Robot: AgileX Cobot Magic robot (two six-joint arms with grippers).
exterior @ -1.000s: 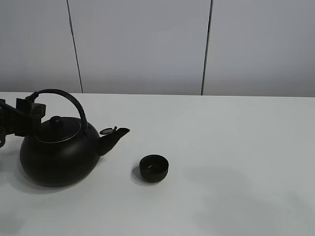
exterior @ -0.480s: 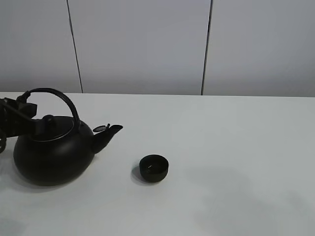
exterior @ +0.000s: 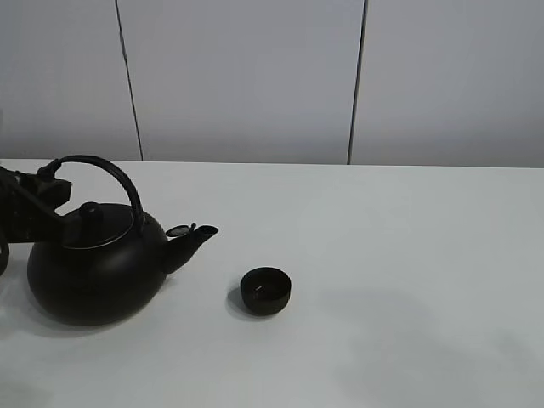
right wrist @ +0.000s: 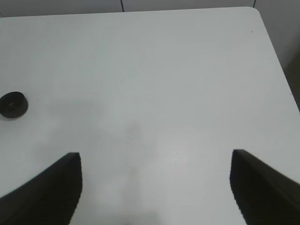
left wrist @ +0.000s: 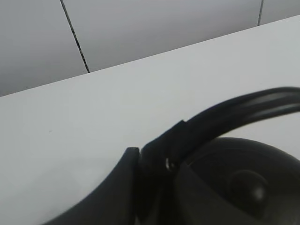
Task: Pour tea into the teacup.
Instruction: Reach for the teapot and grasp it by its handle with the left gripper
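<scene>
Teacup [exterior: 266,291] first: the little handleless black bowl stands upright on the white table [exterior: 408,255], towards the front and a bit left of the middle, with nothing touching it. From the right wrist camera it shows as a small dark disc [right wrist: 13,104] well away to one side. The right gripper [right wrist: 154,154] hangs over a bare stretch of table, its two dark fingers [right wrist: 51,187] spread wide with nothing between them.

Left of the cup and slightly further back is the big round black kettle [exterior: 93,272]. Its short spout [exterior: 191,240] points right, on the cup's side, and ends clear of the cup with bare table between them. I can't tell whether its base is resting on the table or is just off it. A knob [exterior: 90,210] sits on the lid, and the arched handle [exterior: 106,170] rises over it.

The left gripper [exterior: 53,183] comes in from the left edge, clamped on the rear end of that handle. The left wrist camera shows the handle [left wrist: 234,110] pinched tight between the closed fingers [left wrist: 112,187].

Behind the table stands a grey panelled wall [exterior: 246,76] with thin dark seams.
</scene>
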